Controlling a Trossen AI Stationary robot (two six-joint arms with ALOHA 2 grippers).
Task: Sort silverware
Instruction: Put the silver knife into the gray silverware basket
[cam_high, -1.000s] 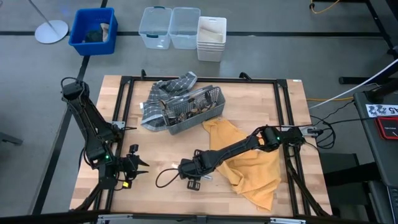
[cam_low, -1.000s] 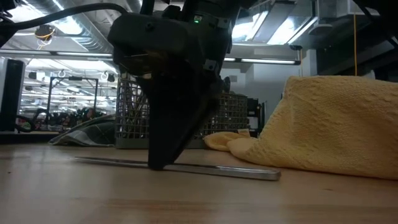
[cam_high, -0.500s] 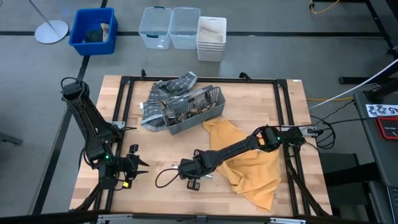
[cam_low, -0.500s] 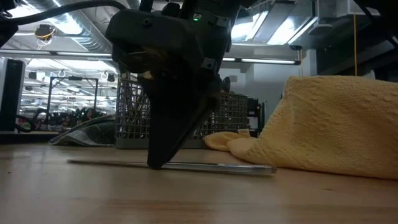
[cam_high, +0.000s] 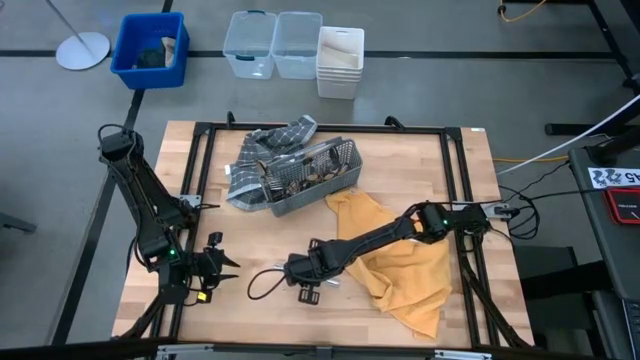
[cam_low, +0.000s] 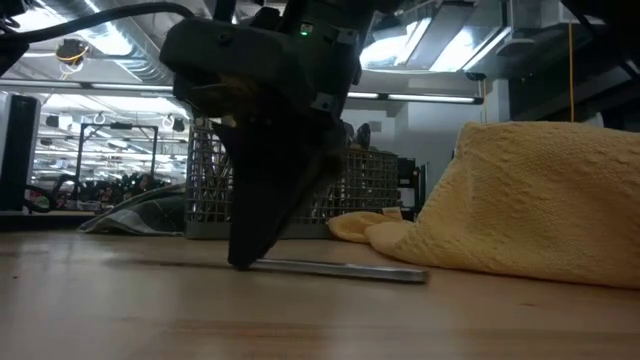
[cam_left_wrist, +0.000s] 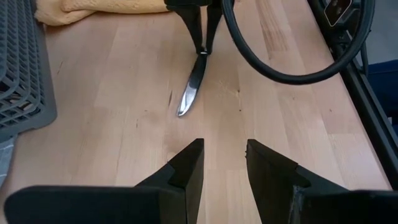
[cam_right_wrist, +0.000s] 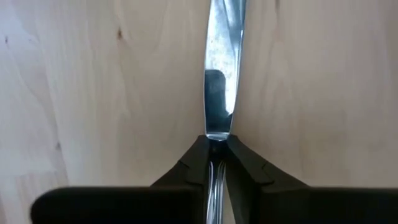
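Slim shiny silver knife (cam_right_wrist: 221, 74) lying flat on desk (cam_left_wrist: 112, 124), right claw (cam_right_wrist: 214, 152) pinching its handle, left claw (cam_left_wrist: 222, 163) hanging released.

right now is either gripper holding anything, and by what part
The right gripper pinches a knife lying on the table, about mid-length where blade meets handle. The left gripper is open, empty.

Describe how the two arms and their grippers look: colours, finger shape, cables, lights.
Both arms are black, built of slim jointed links. The left gripper has two flat, wedge-shaped black fingers. The right gripper has the same fingers, tapering to narrow tips. A thick black cable loops off the right arm. Small green lights show on both arms.
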